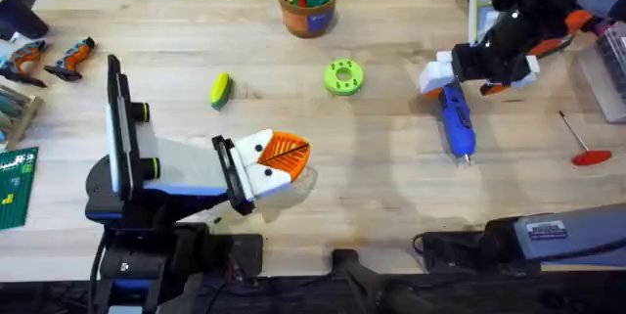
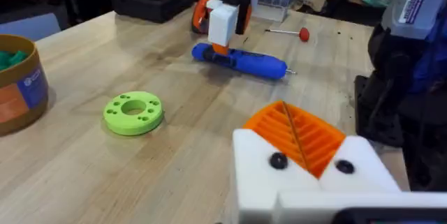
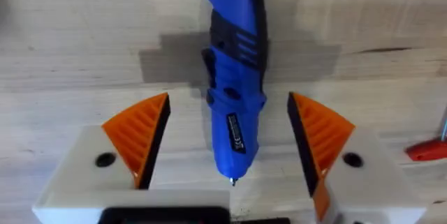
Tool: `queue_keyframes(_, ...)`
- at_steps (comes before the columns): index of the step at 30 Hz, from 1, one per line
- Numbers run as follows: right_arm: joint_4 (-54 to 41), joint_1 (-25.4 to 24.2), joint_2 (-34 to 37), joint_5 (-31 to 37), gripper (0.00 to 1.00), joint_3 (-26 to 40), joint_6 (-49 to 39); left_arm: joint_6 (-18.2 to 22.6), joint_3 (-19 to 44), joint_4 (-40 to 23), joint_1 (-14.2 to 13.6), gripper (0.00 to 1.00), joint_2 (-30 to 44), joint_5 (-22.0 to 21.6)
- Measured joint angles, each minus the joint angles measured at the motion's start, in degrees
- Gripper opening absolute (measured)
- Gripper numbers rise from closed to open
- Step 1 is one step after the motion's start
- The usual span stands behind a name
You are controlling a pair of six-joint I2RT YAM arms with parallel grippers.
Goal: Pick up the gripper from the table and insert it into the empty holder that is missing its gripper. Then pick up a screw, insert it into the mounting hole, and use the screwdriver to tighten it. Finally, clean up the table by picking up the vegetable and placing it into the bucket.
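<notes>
Screwdriver [image 3: 234, 84]: lying flat on the desk [image 1: 293, 69] at the right side, between the spread orange pads of the right gripper [image 3: 230, 144]; no contact is seen.
Right gripper: jaws apart, one on each side of the screwdriver body.
Left gripper [image 1: 284, 157]: held low over the near middle of the desk; orange pads pressed together, nothing between them.
Vegetable [image 1: 220, 90]: on the desk, left of the green disc [image 1: 343, 76].
Bucket [image 1: 308, 1]: at the far edge, upright.
Red-handled rod [image 1: 582, 143]: right of the screwdriver.
</notes>
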Motion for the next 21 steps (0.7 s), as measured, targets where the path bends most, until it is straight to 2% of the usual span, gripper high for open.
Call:
queue_keyframes(13, 9.02, -0.15, 0.22, 0.00, 0.991, -5.59, -0.26, 0.00, 0.00, 0.00, 0.00, 0.005, -0.02, 0.00)
queue_keyframes(21, 10.66, -3.02, 1.04, 0.00, 0.992, -5.64, -1.69, 0.00, -0.01, 0.00, 0.00, 0.005, 0.00, 0.00)
